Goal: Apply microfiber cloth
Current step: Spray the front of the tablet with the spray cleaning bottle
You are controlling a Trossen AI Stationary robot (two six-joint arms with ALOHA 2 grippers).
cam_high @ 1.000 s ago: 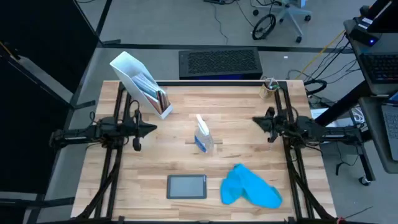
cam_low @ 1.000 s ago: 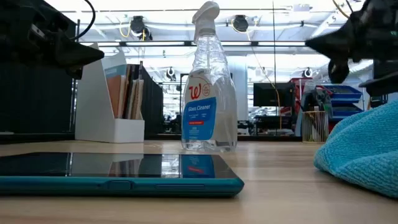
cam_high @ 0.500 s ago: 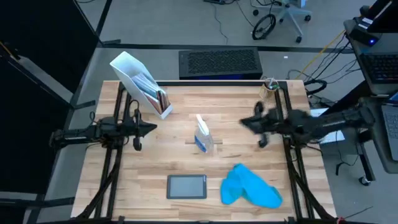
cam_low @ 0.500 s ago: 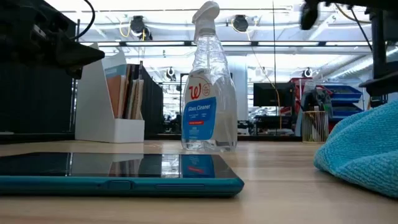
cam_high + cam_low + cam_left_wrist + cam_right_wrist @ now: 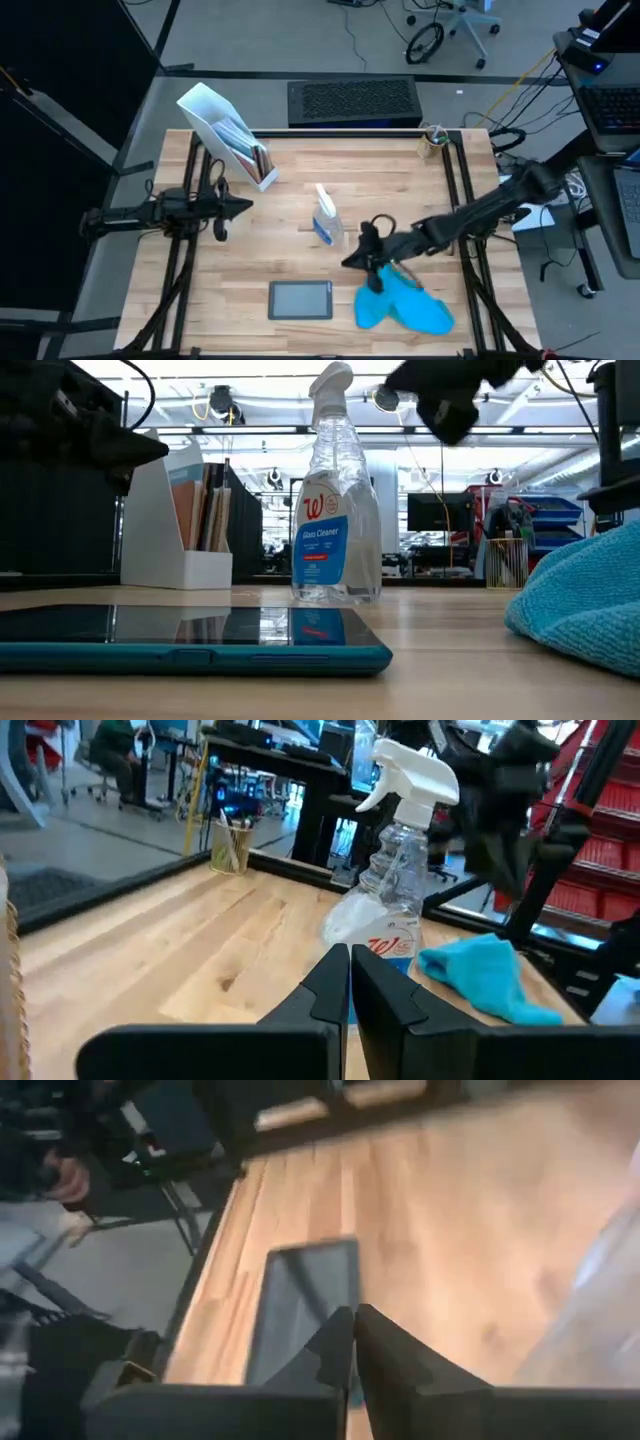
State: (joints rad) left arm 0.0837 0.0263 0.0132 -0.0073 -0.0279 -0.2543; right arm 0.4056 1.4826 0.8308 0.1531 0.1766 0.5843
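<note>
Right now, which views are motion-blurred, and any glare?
Right wrist view: heavily smeared, tablet barely readable. Low view: right gripper blurred overhead, ceiling lights glaring behind the spray bottle. High view: sharp apart from the right arm, over the microfiber cloth.

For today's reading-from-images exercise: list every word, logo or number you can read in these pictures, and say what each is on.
"W" logo: on the spray bottle, top of its label.
"Glass Cleaner": on the same label's blue band.
Smaller print on the red strip below: too small to read.
Nothing readable on the tablet, the cloth or the file holder.
</note>
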